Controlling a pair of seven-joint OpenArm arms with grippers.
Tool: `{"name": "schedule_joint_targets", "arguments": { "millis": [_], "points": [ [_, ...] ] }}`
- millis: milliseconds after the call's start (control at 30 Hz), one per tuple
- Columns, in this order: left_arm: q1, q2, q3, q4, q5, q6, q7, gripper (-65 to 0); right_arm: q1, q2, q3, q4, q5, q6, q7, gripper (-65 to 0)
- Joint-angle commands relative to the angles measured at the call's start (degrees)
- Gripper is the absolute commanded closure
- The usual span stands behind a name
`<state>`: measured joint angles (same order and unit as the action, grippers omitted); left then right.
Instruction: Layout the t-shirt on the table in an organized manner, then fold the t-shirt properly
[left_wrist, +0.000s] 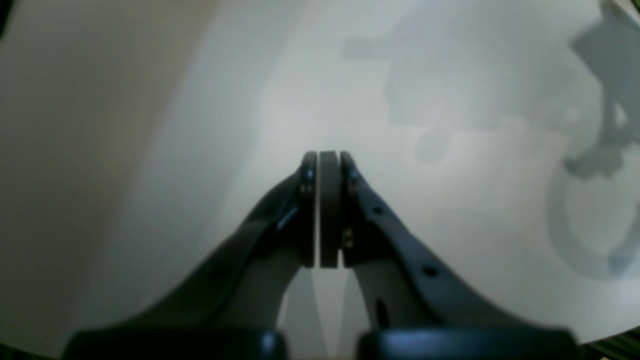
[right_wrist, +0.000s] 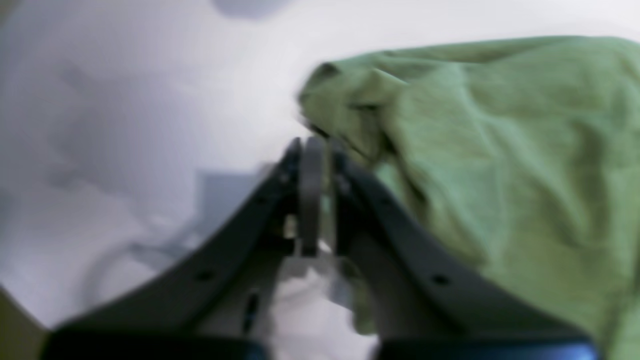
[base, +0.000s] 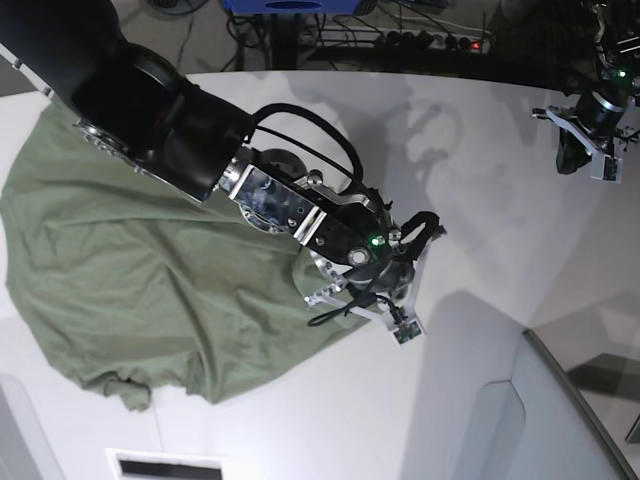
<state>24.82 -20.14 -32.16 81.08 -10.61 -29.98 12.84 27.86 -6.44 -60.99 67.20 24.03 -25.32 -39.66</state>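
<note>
The right wrist view was blurred, so whether the right fingers (right_wrist: 316, 150) gripped cloth could not be told; the t-shirt (base: 140, 290) lay crumpled on the table (base: 480, 200), its edge just beside them; the left fingers (left_wrist: 328, 165), well apart, were closed, empty.

Even, bright light fell from overhead on the white surface (base: 480, 140), where the arms cast soft grey shadows. Only the right wrist view was blurred. The left wrist view was dimmer, darkening toward its corners, with faint arm shadows near its right edge. The right wrist view smeared the t-shirt (right_wrist: 500, 150), as if from motion. The base view was sharp.
</note>
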Motion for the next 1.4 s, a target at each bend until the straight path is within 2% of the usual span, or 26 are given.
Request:
{"name": "schedule_joint_targets", "arguments": {
  "millis": [0, 133, 200, 500, 700, 833, 1067, 1367],
  "points": [
    [0.2, -1.0, -0.7, 0.5, -0.6, 0.4, -1.4, 0.0, 1.9, -1.0, 0.2, 0.0, -2.0, -0.1, 0.6, -10.5],
    [0.2, -1.4, -0.7, 0.5, -0.6, 0.4, -1.4, 0.0, 4.0, -1.0, 0.2, -4.6, -5.1, 0.0, 0.1, -31.5],
    [0.1, -1.4, -0.7, 0.6, -0.6, 0.4, -1.5, 0.0, 4.9, -1.0, 0.2, -8.3, -5.1, 0.0, 0.3, -36.9],
    [-0.2, -1.2, -0.5, 0.6, -0.6, 0.4, -1.4, 0.0, 5.9, -0.9, 0.2, -17.4, -5.2, 0.0, 4.0, -36.9],
    [-0.2, -1.5, -0.7, 0.5, -0.6, 0.4, -1.4, 0.0, 5.6, -1.0, 0.2, -17.4, -5.2, -0.1, 4.0, -36.3],
    [-0.2, -1.5, -0.7, 0.5, -0.6, 0.4, -1.4, 0.0, 4.0, -1.1, 0.2, -13.2, -5.2, -0.1, 3.7, -30.5],
    [-0.2, -1.2, -0.5, 0.5, -0.6, 0.4, -1.3, 0.0, 3.6, -1.3, 0.2, -11.9, -5.2, -0.1, 4.1, -30.8],
    [-0.2, -1.1, -0.3, 0.5, -0.6, 0.4, -1.3, 0.0, 3.7, -1.2, 0.2, -16.7, -5.2, -0.1, 6.1, -30.8]
  ]
}}
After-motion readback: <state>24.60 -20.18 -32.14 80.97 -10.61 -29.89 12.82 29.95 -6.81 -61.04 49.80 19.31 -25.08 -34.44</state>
